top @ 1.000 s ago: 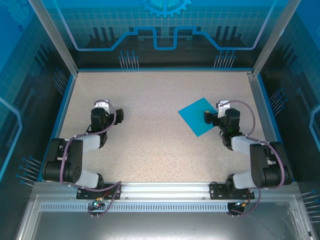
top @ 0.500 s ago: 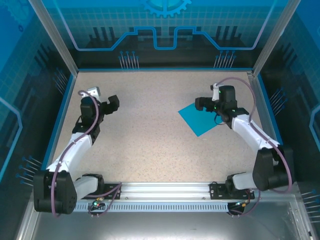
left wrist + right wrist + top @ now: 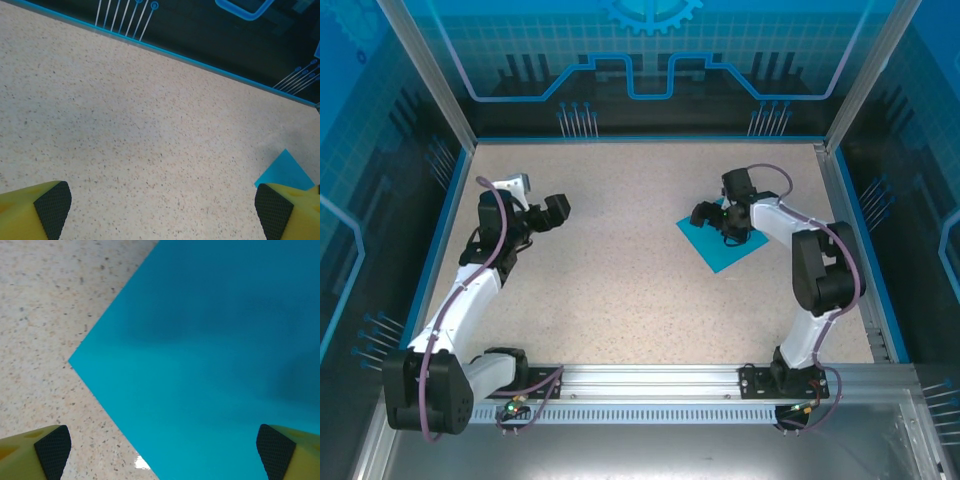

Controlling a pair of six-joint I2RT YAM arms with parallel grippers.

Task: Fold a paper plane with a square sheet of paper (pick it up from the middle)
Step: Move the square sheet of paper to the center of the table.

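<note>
Right of centre on the speckled worktop lies the one square sheet of paper, plain cyan-blue, flat and turned cornerwise like a diamond. From where I stand it looks unfolded, with no creases to be seen. Over its far half hangs the right arm, one of two, and the right jaws stand wide with nothing between them. The right wrist camera looks straight down on the sheet, one corner pointing left onto the bare surface, and the two black pads on yellow fingers sit at either lower corner. Whether the fingers touch the paper I cannot tell. Well apart, on the left side of the worktop, the left arm reaches forward, and the left jaws are wide too, holding nothing, over bare speckled surface. Its wrist camera shows two such pads, and just above the right-hand finger a small corner of the sheet peeks out. Blue panels printed with line patterns wall the space, and a gear shape sits on the back wall.
</note>
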